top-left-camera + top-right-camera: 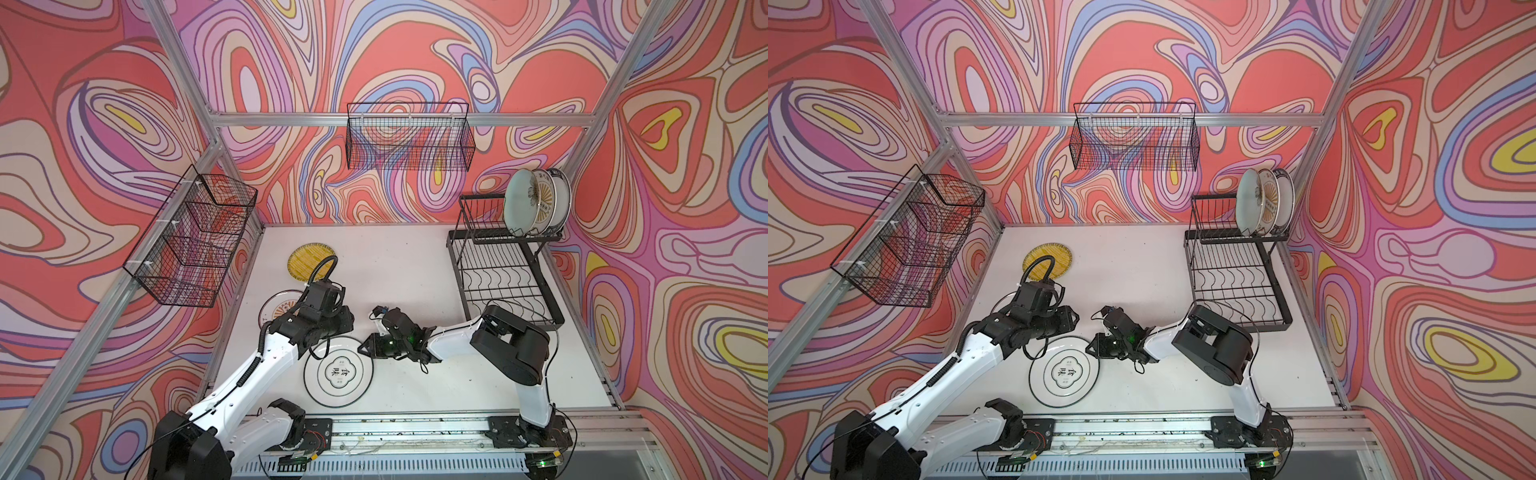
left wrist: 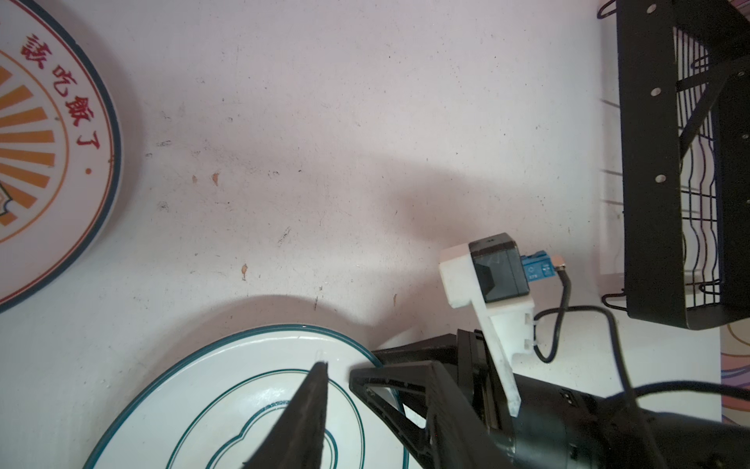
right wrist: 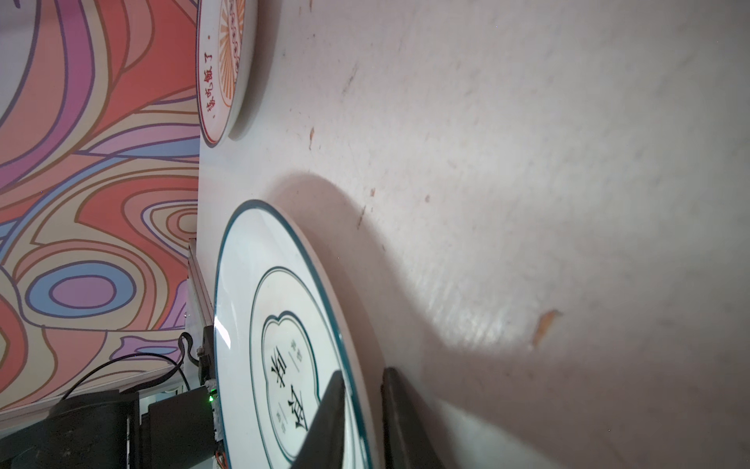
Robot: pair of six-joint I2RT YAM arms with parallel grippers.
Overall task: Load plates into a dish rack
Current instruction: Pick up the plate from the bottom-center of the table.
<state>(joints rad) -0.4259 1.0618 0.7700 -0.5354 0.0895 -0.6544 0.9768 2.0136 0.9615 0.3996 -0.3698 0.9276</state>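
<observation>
White glazed rim fills my right jaws. They stand close together, down to a slim gap, on the edge of the white plate with Chinese characters [image 1: 338, 372]. One finger [image 3: 328, 418] lies on the plate's face and the other sits against the outside of the rim, next to the surface [image 1: 395, 266].

My left jaws hover well above the plate, near the same stretch of rim. Both left fingers show, one tip over the plate's face just inside the teal line. Those jaws stand part open, and I see nothing held in them.

Just beside my left jaws, partly under that wrist, an orange-sunburst plate [image 2: 48, 142] lies flat. Beyond it, farther from both jaws, lies the yellow striped plate [image 1: 311, 259].

Well behind my right jaws, past the elbow, stands the dish rack [image 1: 505, 274]. Three plates stand on edge on its raised upper tier. The pale green plate [image 1: 519, 203] is nearest the jaws, a second sunburst plate [image 1: 543, 208] comes next, and the white plate with dark lettered rim [image 1: 562, 195] is farthest.
</observation>
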